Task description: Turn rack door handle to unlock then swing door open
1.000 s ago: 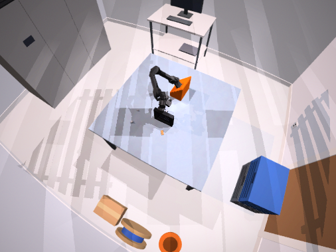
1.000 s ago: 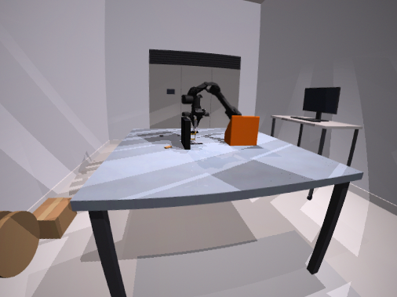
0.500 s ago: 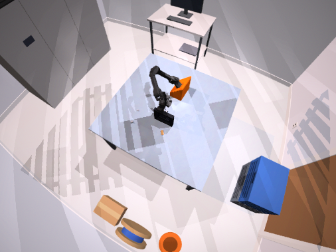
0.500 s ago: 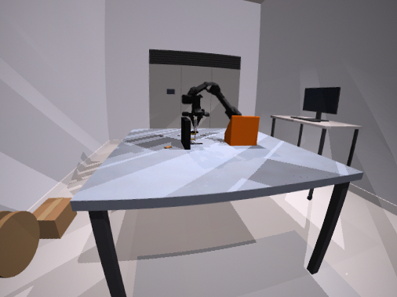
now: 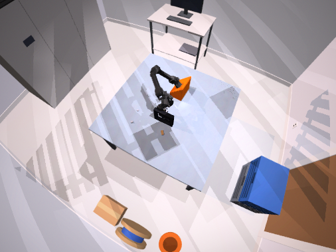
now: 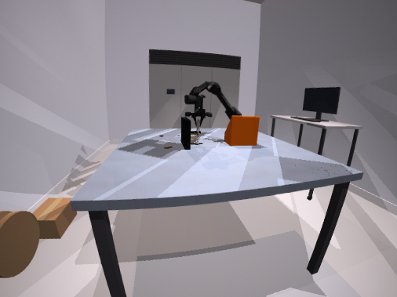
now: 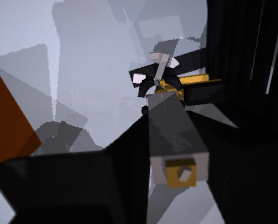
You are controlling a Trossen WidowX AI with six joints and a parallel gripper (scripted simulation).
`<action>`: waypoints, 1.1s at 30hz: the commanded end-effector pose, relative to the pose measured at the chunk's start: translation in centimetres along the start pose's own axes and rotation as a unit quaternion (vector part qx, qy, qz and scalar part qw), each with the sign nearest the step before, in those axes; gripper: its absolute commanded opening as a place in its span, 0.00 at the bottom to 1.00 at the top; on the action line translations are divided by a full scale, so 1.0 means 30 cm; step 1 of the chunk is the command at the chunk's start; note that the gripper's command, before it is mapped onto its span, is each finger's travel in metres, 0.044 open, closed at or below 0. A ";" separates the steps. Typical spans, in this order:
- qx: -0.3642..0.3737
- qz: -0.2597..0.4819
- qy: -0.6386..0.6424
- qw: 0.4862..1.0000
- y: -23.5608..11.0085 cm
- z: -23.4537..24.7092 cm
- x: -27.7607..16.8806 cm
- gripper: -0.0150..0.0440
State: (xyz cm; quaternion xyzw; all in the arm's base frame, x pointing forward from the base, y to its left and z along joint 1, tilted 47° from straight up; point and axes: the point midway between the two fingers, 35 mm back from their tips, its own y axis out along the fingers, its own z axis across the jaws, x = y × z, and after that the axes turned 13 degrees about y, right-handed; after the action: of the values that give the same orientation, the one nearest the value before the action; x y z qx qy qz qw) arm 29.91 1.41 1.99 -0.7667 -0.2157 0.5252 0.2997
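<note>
The rack, a small black upright frame (image 5: 162, 118) (image 6: 185, 133), stands on the table (image 5: 199, 131) (image 6: 220, 171). Its dark ribbed side fills the right edge of the wrist view. The door's handle (image 7: 177, 132), a grey upright bar with a yellow end, stands out beside it. My gripper (image 5: 163, 108) (image 6: 198, 123) (image 7: 166, 119) points down from above and is shut on the handle, one black finger on each side. Below it are a black bar and a yellow strip (image 7: 195, 80) that reach toward the rack. How far the handle is turned and the door is open, I cannot tell.
An orange block (image 5: 182, 89) (image 6: 244, 131) (image 7: 12, 125) stands at the arm's base. A small orange piece (image 5: 162, 132) (image 6: 168, 147) lies near the rack. Small pale bits (image 5: 132, 122) lie on the table. Hard shadows cross it.
</note>
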 end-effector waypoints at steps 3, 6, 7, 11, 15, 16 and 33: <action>-0.003 -0.002 0.066 0.998 0.001 0.019 0.007 0.28; -0.002 -0.002 0.091 0.996 0.001 0.034 0.011 0.28; -0.002 -0.002 0.100 0.995 0.001 0.040 0.012 0.28; -0.002 -0.003 0.132 0.991 0.001 0.062 0.019 0.28; -0.002 -0.003 0.163 0.987 0.002 0.085 0.027 0.28; -0.002 -0.003 0.171 0.985 0.002 0.090 0.029 0.28; -0.001 -0.003 0.296 0.955 0.002 0.187 0.082 0.28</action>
State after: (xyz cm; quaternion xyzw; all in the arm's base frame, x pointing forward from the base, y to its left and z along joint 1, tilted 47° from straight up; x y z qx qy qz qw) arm 25.60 4.10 -0.96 -0.8758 -0.1303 0.3078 0.3483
